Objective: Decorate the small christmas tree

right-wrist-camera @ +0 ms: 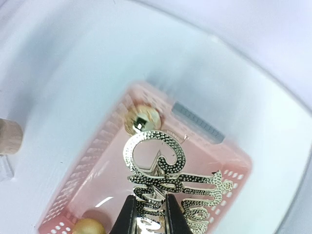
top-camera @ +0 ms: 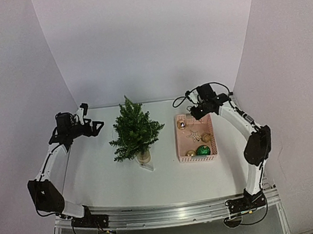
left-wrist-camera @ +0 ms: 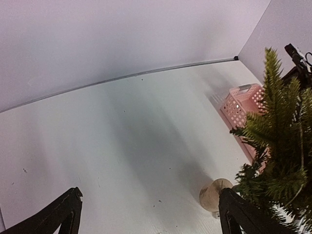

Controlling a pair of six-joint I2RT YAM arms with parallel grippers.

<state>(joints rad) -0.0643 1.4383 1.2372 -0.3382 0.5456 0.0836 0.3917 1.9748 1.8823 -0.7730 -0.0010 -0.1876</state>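
The small christmas tree [top-camera: 135, 132] stands mid-way along the bench [top-camera: 104, 177], with the pink basket [top-camera: 196, 140] to its right. Right jaws pinch a gold script ornament [right-wrist-camera: 168, 165] over the basket — clear only in the wrist view. Left jaws gape empty.

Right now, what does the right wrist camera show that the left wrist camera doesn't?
Only the right wrist view: the right hand pinching a gold script ornament, plus a gold bauble and a second gold ball inside the pink basket. Only the left wrist view: the small christmas tree with its green branches, and the left hand, open. Both: the pink basket and the tree's wooden base, which sits at the left edge of the right wrist view.
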